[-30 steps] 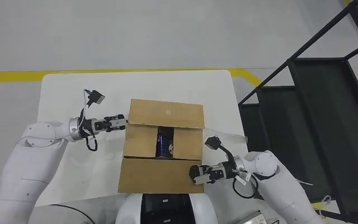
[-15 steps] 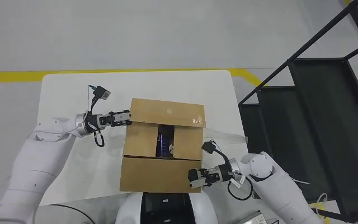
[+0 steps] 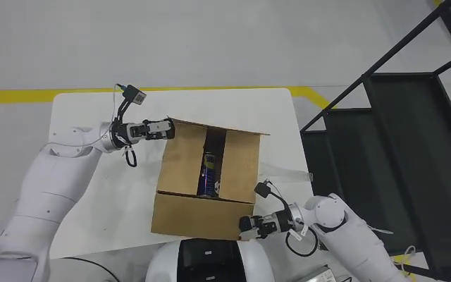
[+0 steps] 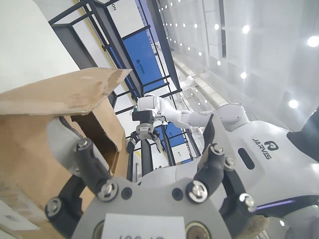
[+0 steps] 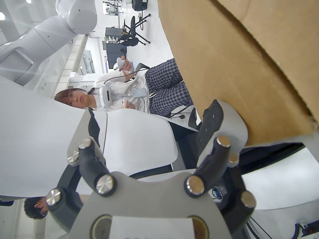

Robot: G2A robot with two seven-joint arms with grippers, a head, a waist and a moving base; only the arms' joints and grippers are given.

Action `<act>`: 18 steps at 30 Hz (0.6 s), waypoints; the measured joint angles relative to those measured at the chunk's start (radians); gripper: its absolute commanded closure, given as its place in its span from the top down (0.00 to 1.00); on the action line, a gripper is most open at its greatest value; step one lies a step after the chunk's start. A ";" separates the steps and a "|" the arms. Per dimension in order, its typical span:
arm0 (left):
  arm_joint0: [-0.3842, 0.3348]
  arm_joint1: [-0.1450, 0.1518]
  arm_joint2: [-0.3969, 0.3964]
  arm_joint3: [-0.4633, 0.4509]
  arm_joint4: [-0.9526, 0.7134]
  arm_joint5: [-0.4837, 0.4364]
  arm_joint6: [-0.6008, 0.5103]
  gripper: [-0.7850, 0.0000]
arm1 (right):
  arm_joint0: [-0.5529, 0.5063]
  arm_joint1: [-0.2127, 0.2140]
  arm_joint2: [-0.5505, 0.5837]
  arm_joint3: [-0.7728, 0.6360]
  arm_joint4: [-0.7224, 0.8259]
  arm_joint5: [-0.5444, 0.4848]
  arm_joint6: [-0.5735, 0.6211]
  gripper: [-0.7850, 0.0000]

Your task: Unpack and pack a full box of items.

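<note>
A brown cardboard box point(image 3: 201, 211) stands mid-table with its top flaps raised. Inside, a blue spray can point(image 3: 206, 173) lies on its side in the gap. My left gripper point(image 3: 161, 129) is at the box's far left corner, open, with one finger point(image 4: 62, 135) against the far flap point(image 4: 62, 93). My right gripper point(image 3: 246, 227) is at the near right corner, open, and one padded finger point(image 5: 211, 123) is at the upper face of the near flap point(image 5: 236, 50). The left wrist view also shows the right gripper point(image 4: 143, 141) farther off.
The white table point(image 3: 91, 204) has bare room left of and behind the box. A clear plastic piece point(image 3: 285, 173) lies right of the box. A black metal stair frame point(image 3: 380, 141) stands beyond the table's right edge.
The far flap has swung up, so more of the can shows. My left gripper moved farther back and right with the far flap. The right one moved down a little.
</note>
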 measured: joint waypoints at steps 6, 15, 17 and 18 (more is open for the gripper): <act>-0.116 -0.047 0.077 0.106 -0.021 -0.028 0.028 1.00 | -0.022 0.007 0.004 -0.033 -0.031 -0.001 -0.030 1.00; -0.286 -0.169 0.240 0.411 0.075 -0.060 0.159 1.00 | -0.044 0.017 -0.005 -0.070 -0.059 -0.003 -0.041 1.00; -0.313 -0.199 0.273 0.467 0.118 -0.069 0.212 1.00 | -0.044 0.018 -0.009 -0.074 -0.060 -0.006 -0.046 1.00; -0.323 -0.211 0.285 0.490 0.136 -0.071 0.235 1.00 | -0.043 0.019 -0.011 -0.076 -0.062 -0.007 -0.049 1.00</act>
